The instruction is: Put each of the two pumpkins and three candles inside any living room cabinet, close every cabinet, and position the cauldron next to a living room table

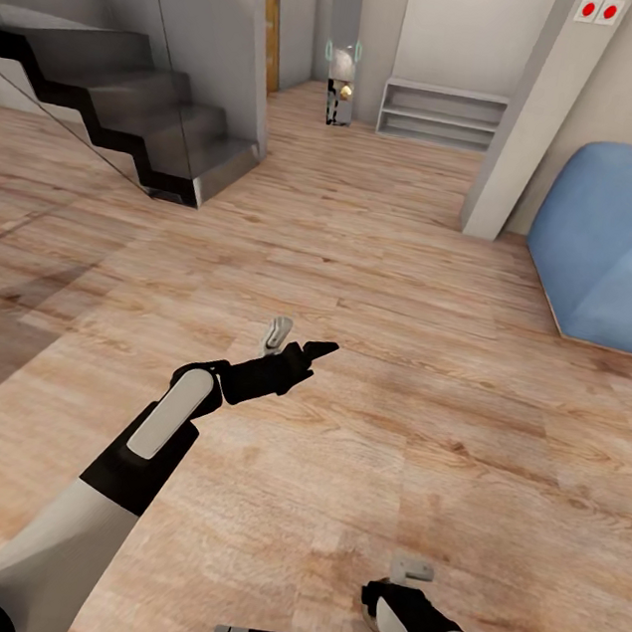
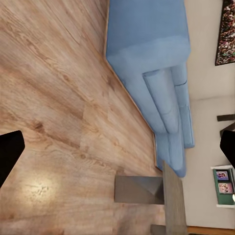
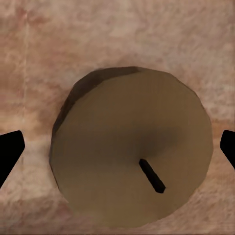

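A tan round candle (image 3: 132,152) with a short black wick stands on the wooden floor, seen from straight above in the right wrist view. My right gripper (image 3: 117,147) hangs over it, open, its black fingertips (image 3: 10,152) wide apart on either side and clear of the wax. In the head view the right gripper (image 1: 411,571) points down near the lower edge and hides the candle. My left gripper (image 1: 300,342) reaches forward over bare floor, open and empty, fingertips (image 2: 10,152) far apart. The pumpkins, cabinet and cauldron are out of view.
Dark stairs (image 1: 134,110) rise at the far left. A blue sofa (image 1: 617,248) sits at the right, beside a grey pillar (image 1: 530,115). A low grey shelf (image 1: 443,116) stands at the back wall. Wooden floor (image 1: 364,262) stretches between them.
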